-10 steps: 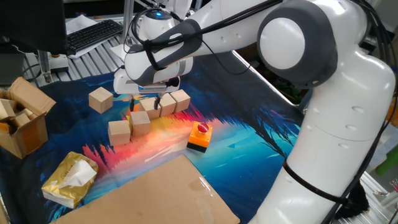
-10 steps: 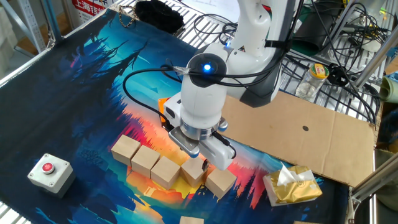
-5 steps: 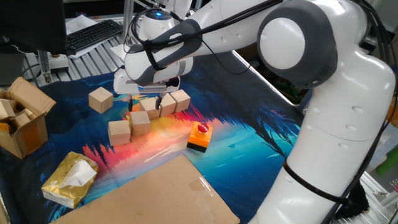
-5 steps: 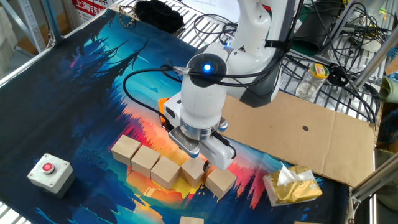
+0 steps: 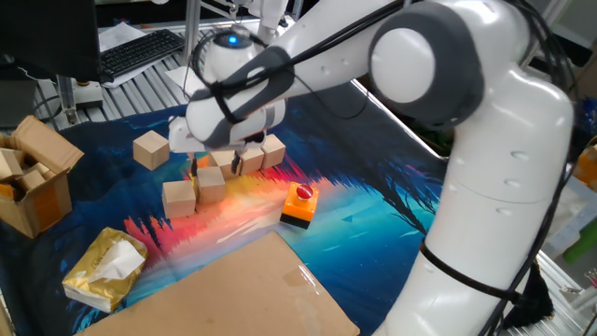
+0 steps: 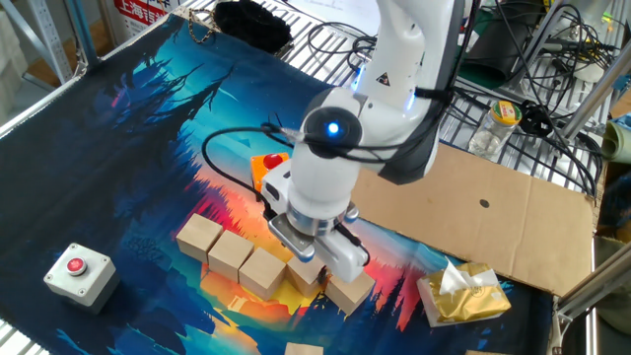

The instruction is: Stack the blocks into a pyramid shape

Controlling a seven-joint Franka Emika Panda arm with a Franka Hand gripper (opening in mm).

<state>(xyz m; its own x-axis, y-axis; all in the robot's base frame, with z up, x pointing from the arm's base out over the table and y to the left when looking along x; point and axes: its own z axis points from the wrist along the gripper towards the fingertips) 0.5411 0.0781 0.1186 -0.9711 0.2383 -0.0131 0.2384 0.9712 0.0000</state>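
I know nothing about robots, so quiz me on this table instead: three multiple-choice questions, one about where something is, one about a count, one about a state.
1. Where is the gripper?
A. Down at the row of blocks
B. Over the yellow tissue pack
C. Over the keyboard

2. How many wooden blocks are on the table?
A. Three
B. Six
C. Nine

3. How far along is the pyramid?
A. Finished
B. Two layers are up
C. No block sits on another

Answers:
1. A: the gripper is low over the row of blocks, above its fourth cube.
2. B: five cubes form the row and a lone block sits apart.
3. C: every cube is level with the mat, none on top of another.
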